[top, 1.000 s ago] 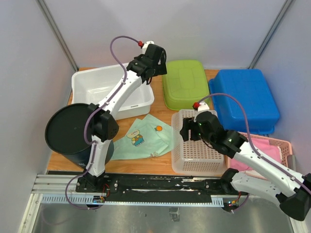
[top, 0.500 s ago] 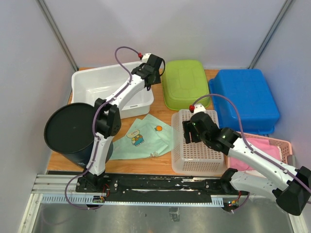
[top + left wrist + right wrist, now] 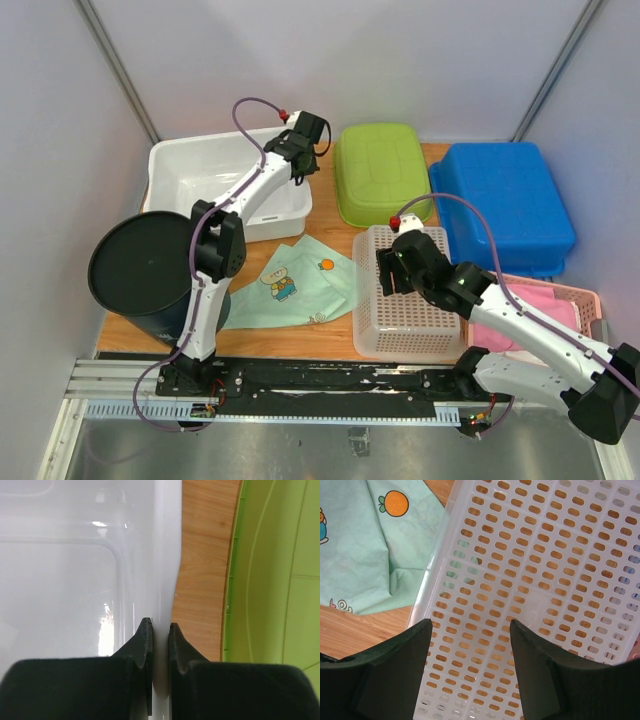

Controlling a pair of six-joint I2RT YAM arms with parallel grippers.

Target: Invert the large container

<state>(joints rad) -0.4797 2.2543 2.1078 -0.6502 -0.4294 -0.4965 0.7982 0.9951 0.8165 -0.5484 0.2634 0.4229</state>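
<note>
The large container is a white rectangular tub (image 3: 200, 185), upright at the back left of the table. My left gripper (image 3: 300, 160) is shut on the tub's right rim. In the left wrist view the thin white wall (image 3: 162, 580) is pinched between both fingertips of that gripper (image 3: 160, 625), with the tub's inside (image 3: 75, 580) to the left. My right gripper (image 3: 390, 270) hangs open over an upside-down white perforated basket (image 3: 410, 320). In the right wrist view the gripper (image 3: 470, 625) has only the basket's bottom (image 3: 545, 580) between its fingers.
A green tub (image 3: 380, 172) lies upside down just right of the white tub, with a strip of bare wood (image 3: 200, 555) between them. A blue tub (image 3: 505, 200), a pink basket (image 3: 560, 305), a black bucket (image 3: 140, 265) and a printed green cloth (image 3: 290, 285) are around.
My left gripper came down and left onto the white tub's right rim and shut on it. The tub shifted slightly left. The right arm edged forward a little.
</note>
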